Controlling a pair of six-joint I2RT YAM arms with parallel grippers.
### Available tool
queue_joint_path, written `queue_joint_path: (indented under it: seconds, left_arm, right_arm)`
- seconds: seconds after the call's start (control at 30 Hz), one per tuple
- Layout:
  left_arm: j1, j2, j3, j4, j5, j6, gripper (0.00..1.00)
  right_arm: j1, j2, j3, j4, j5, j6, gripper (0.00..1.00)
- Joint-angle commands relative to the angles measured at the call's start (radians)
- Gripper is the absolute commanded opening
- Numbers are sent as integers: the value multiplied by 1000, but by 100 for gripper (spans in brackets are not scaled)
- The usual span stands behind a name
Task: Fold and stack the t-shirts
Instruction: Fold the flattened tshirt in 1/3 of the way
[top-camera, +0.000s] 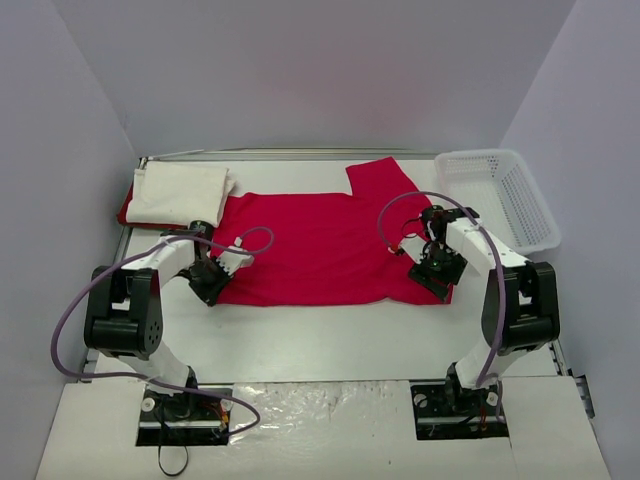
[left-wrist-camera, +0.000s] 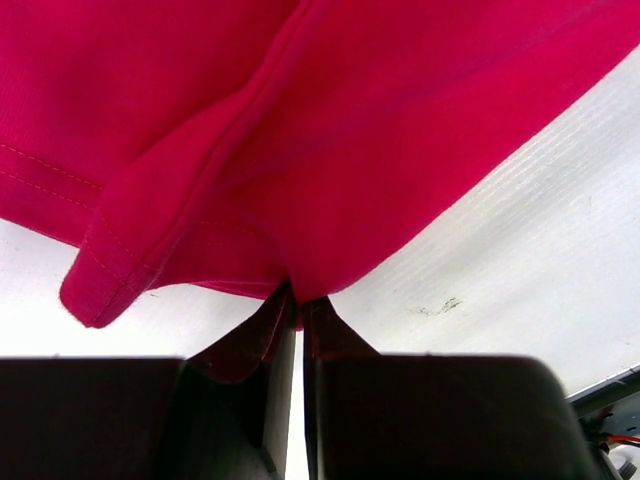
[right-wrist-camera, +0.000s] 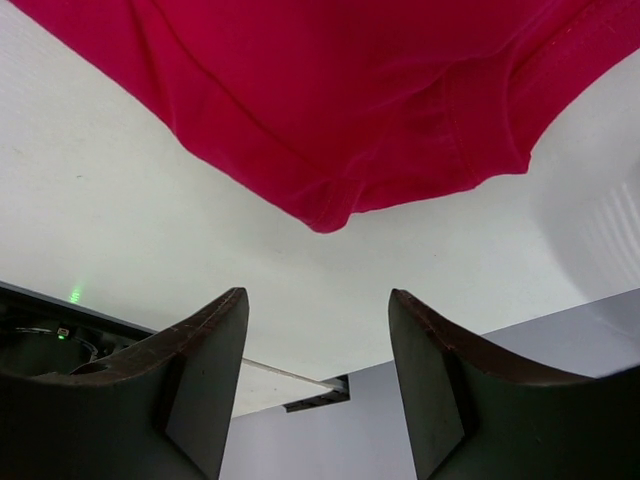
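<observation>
Lying flat across the middle of the worktop (top-camera: 330, 340), the red t-shirt (top-camera: 320, 250) is spread wide, its hem at the left end and one sleeve reaching toward the far right. The left end effector (top-camera: 214, 284) sits low at the shirt's near left corner, and in the left wrist view it (left-wrist-camera: 298, 300) is clamped tight on the cloth: the two dark fingers (left-wrist-camera: 250, 345) stand almost together with a pinch of red fabric (left-wrist-camera: 330, 150) caught between their tips, the stitched hem curling over just to the left of the grip. The right end effector (top-camera: 437, 270) is at the near right corner of the same shirt. In the right wrist view its (right-wrist-camera: 318, 300) fingers (right-wrist-camera: 205, 345) stand well apart with only bare white worktop between them, and the rounded corner of the red cloth (right-wrist-camera: 330, 110) lies just ahead of the tips, not gripped. At the far left corner a folded white t-shirt (top-camera: 180, 194) rests as a neat rectangle, with a strip of red cloth (top-camera: 127, 212) showing beneath its left edge; whether that strip is a separate shirt cannot be told. A white lattice basket (top-camera: 480, 156) stands at the far right, just beyond the red sleeve and apart from both arms.
</observation>
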Motion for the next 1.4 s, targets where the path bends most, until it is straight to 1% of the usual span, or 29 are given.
queue_joint_path:
  seconds: [0.0, 0.2, 0.27, 0.4, 0.47, 0.5, 0.53, 0.57, 0.6, 0.67, 0.7, 0.87, 1.03, 1.2, 1.27, 1.3, 1.37]
  left_arm:
    - [-10, -19, -12, 9, 40, -17, 2]
    - [-11, -25, -15, 2, 43, -18, 2]
    - [-10, -28, -16, 2, 45, -17, 2]
    - [-10, -19, -10, 0, 52, -22, 2]
    - [-10, -16, -6, -1, 59, -23, 2]
    - [-10, -15, -1, -3, 60, -23, 2]
    - [-8, -15, -1, -4, 66, -26, 2]
    - [-8, -15, 1, -6, 69, -28, 2]
    - [-8, -15, 2, -8, 80, -28, 2]
    - [-7, -18, 4, -11, 85, -29, 2]
    - [-7, -18, 5, -12, 86, -29, 2]
    - [2, -22, 10, -20, 94, -23, 2]
    - [10, -54, 37, -61, 85, -12, 2]
    - [13, -111, 70, -115, 66, -5, 2]
    - [16, -139, 97, -138, 49, -9, 2]
    - [18, -148, 109, -149, 46, -11, 2]
    - [22, -182, 148, -169, 42, -14, 2]
  right_arm:
    - [-14, 38, -11, -22, 12, -27, 54]
    - [-39, 116, -8, 20, -2, -26, 54]
    - [-45, 136, -6, 21, -38, -31, 54]
    - [-48, 153, -14, 23, -55, -33, 53]
    - [-50, 153, -22, 26, -65, -36, 50]
    - [-51, 153, -23, 26, -74, -39, 47]
    - [-51, 153, -29, 24, -78, -39, 41]
    - [-51, 152, -34, 24, -83, -39, 38]
    - [-54, 150, -40, 26, -83, -40, 28]
    - [-59, 149, -52, 27, -88, -45, 14]
    - [-63, 143, -57, 27, -91, -48, 0]
    - [-82, 97, -77, 26, -92, -54, 0]
    - [-122, 51, -65, 10, -75, -56, 0]
    - [-145, 3, 19, -63, -100, -80, 0]
    - [-145, -17, 53, -97, -120, -86, 0]
    - [-172, -23, 85, -106, -123, -88, 0]
    - [-177, -37, 115, -134, -130, -92, 0]
